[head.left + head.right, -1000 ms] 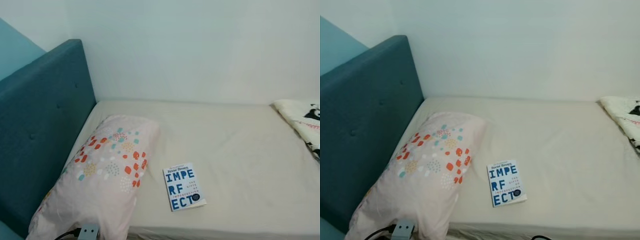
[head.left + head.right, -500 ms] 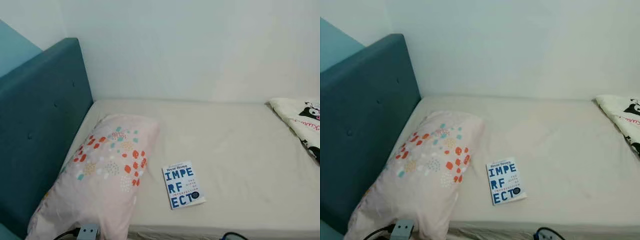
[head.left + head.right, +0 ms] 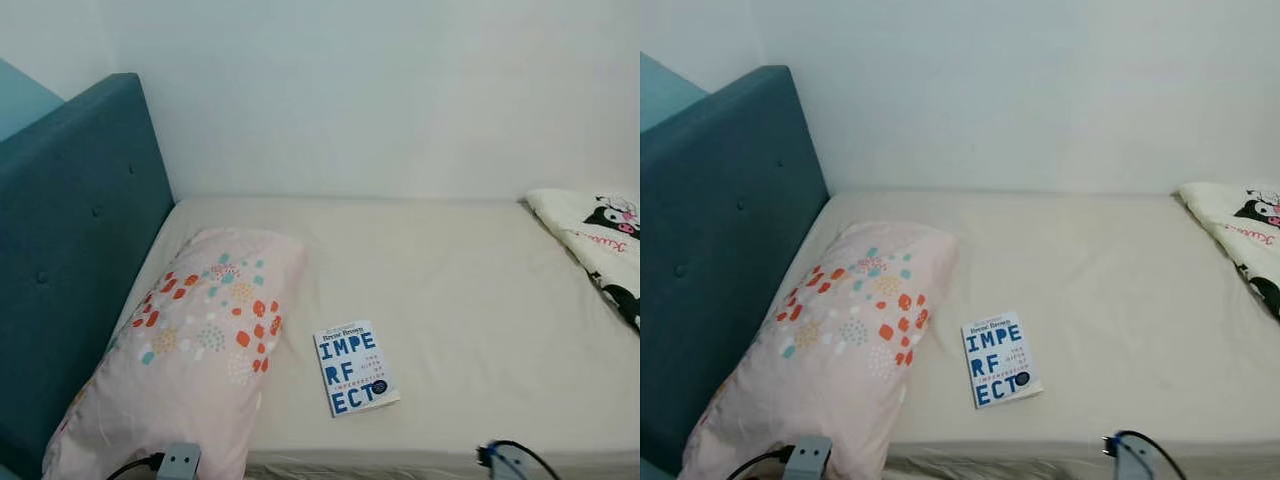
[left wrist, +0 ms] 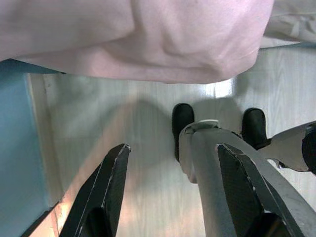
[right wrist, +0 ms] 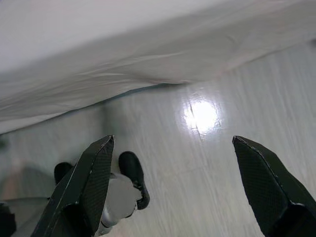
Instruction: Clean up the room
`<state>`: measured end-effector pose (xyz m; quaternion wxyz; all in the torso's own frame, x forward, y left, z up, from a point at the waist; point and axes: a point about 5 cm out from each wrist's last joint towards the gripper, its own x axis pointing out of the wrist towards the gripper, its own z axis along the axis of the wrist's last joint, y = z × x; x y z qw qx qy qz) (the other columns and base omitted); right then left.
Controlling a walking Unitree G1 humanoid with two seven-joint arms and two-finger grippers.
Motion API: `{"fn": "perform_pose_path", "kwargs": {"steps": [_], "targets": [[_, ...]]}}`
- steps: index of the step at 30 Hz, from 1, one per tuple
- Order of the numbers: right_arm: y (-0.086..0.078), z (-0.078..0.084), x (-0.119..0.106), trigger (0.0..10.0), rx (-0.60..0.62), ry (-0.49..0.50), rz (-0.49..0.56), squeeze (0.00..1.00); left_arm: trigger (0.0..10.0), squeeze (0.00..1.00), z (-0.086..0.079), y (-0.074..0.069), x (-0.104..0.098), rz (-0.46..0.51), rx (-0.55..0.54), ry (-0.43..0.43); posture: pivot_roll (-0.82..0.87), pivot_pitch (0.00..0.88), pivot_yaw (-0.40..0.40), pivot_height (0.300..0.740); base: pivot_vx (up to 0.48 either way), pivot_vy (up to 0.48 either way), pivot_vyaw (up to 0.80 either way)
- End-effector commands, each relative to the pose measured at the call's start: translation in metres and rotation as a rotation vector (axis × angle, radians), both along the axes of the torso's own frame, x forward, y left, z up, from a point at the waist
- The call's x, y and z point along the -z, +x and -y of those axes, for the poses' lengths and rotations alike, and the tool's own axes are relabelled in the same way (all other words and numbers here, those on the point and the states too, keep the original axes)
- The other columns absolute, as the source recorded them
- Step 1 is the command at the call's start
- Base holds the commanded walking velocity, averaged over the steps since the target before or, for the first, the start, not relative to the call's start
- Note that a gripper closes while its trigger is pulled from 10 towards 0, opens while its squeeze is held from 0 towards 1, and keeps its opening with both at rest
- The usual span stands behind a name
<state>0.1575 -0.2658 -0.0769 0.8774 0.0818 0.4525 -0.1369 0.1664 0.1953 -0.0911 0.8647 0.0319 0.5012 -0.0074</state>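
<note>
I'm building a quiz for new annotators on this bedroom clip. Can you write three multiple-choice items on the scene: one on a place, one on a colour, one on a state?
1. Where does the book lie?
A. On the mattress, beside the pillow
B. On top of the pillow
C. On the floor

2. What colour is the headboard?
A. White
B. Teal blue
C. Red

3. How do the fingers of the left hand and the right hand stand?
A. Both shut on the book
B. Both spread open, holding nothing
C. One shut on the pillow

Answers:
1 A: the book lies flat on the cream sheet, just to the pillow's right.
2 B: the padded panel at the bed's left end is teal.
3 B: each wrist view shows two black fingers apart, with floor between them.
</note>
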Motion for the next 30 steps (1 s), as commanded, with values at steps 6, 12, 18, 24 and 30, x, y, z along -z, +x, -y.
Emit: {"fn": "perform_pose_path", "kwargs": {"steps": [6,12,18,24,30], "targets": [[-0.018,-0.002,0.009,10.0,-0.024,-0.043,-0.097,0.0,10.0,0.0,0.001,-0.008,0.004,-0.039,0.041,0.022,-0.05,0.0,-0.046,0.74,0.0,0.0,0.0],[-0.065,-0.009,0.025,10.0,-0.078,-0.047,-0.258,0.0,10.0,0.0,0.004,-0.01,0.005,-0.051,0.071,0.038,-0.03,0.0,-0.065,0.74,0.0,0.0,0.0],[-0.061,-0.011,0.025,10.0,-0.031,-0.038,-0.279,0.0,10.0,0.0,0.003,-0.013,0.006,-0.059,0.072,0.039,-0.03,0.0,-0.06,0.74,0.0,0.0,0.0],[-0.059,-0.011,0.025,10.0,-0.141,-0.09,-0.307,0.0,10.0,0.0,0.001,-0.017,0.007,-0.073,0.091,0.053,-0.02,0.0,-0.057,0.74,0.0,0.0,0.0],[-0.064,-0.019,0.028,10.0,-0.22,-0.091,-0.347,0.0,10.0,0.0,0.0,-0.017,0.007,-0.071,0.096,0.057,-0.02,0.0,-0.059,0.74,0.0,0.0,0.0]]}}
